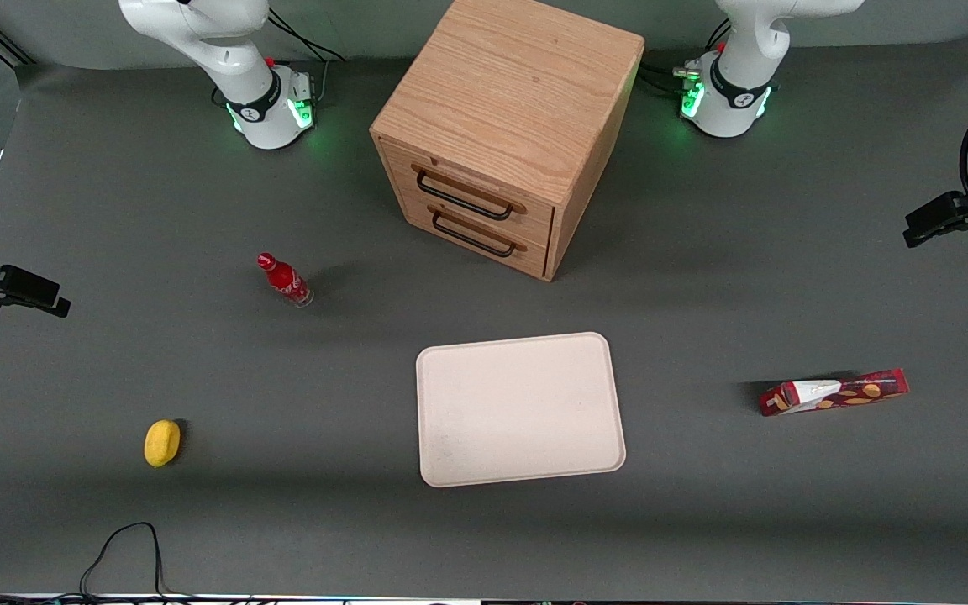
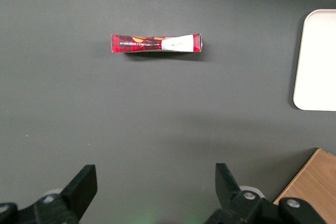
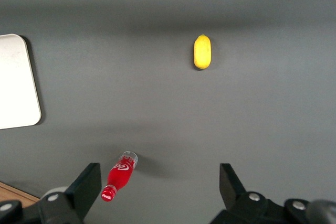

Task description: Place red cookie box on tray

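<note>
The red cookie box lies flat on the dark table, apart from the tray and toward the working arm's end. It also shows in the left wrist view. The cream tray lies bare in the middle of the table, nearer to the front camera than the cabinet; its edge shows in the left wrist view. My left gripper is open and empty, held high above the table, with the box well clear of its fingertips. The gripper is at the right edge of the front view.
A wooden two-drawer cabinet stands between the arm bases; its corner shows in the left wrist view. A small red bottle and a yellow lemon sit toward the parked arm's end. The arms' black grippers hang at the table ends.
</note>
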You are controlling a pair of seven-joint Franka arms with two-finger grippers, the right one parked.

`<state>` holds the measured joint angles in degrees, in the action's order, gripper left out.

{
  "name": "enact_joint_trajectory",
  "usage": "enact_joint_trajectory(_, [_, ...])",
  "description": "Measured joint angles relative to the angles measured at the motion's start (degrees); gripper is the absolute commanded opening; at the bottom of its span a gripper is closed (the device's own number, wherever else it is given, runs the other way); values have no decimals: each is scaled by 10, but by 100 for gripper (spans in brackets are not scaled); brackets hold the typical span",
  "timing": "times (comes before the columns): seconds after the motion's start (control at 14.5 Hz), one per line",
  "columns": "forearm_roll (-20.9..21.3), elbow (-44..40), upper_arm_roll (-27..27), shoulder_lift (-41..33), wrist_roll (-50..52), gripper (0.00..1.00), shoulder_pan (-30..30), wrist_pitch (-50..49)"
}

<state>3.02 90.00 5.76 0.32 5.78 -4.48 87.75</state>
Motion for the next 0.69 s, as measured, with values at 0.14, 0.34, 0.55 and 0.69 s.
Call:
enact_joint_trajectory(0.14, [0, 0, -2, 0, 0, 100, 1, -1])
enact_joint_trajectory(0.34, [0, 0, -4, 0, 2, 100, 1, -5])
enact_joint_trajectory(0.55, [0, -1, -5, 0, 17, 100, 1, -5])
enact_joint_trajectory(0.69, [0, -3, -5, 0, 22, 100, 1, -5])
